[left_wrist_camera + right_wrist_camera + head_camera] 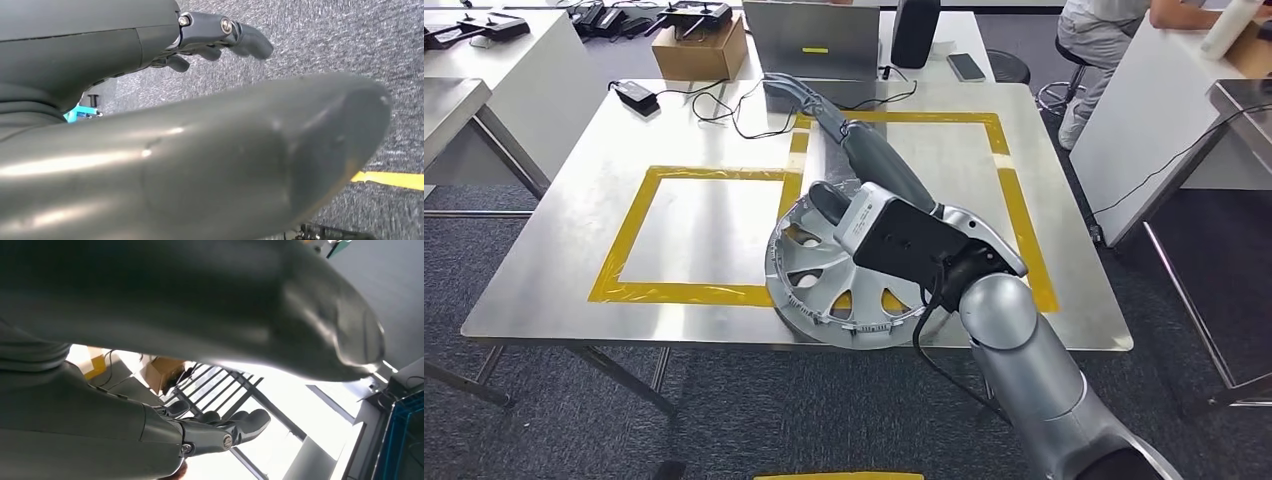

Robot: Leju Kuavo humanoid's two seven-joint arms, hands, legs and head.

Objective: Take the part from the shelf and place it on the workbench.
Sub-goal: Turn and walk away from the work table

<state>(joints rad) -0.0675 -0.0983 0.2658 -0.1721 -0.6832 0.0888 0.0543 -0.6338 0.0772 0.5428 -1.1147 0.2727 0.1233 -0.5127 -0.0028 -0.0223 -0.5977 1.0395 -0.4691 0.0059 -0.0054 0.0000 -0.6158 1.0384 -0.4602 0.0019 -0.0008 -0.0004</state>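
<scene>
1. Over the table (554,260) now: right hand (849,215) at the round silver part (824,285), open above it, fingers straight and not gripping.
2. Part resting near the table's front edge, lying flat, near rim right at the lip and lapping over the yellow tape square (629,240).
3. Open steel to the left, inside that taped square; a second taped square (1009,190) behind and to the right, partly covered by the right hand.
4. Far edge crowded: cardboard box (699,50), laptop (814,45), dark speaker (914,30), phone (966,67), power brick (637,95) with a cable (734,110) trailing across the sheet.
5. Long grey shape running from the laptop down to the wrist is the right hand itself, fingers outstretched.
6. Upper right side of the part hidden behind the right hand and wrist.
7. Right wrist view without the part in it; dark fingers (240,425) plain.
8. Left hand (210,37) over grey carpet, fingers slightly curled and apart, nothing in it.
9. Seated person (1114,30) at the top right, cut off by the frame.
</scene>
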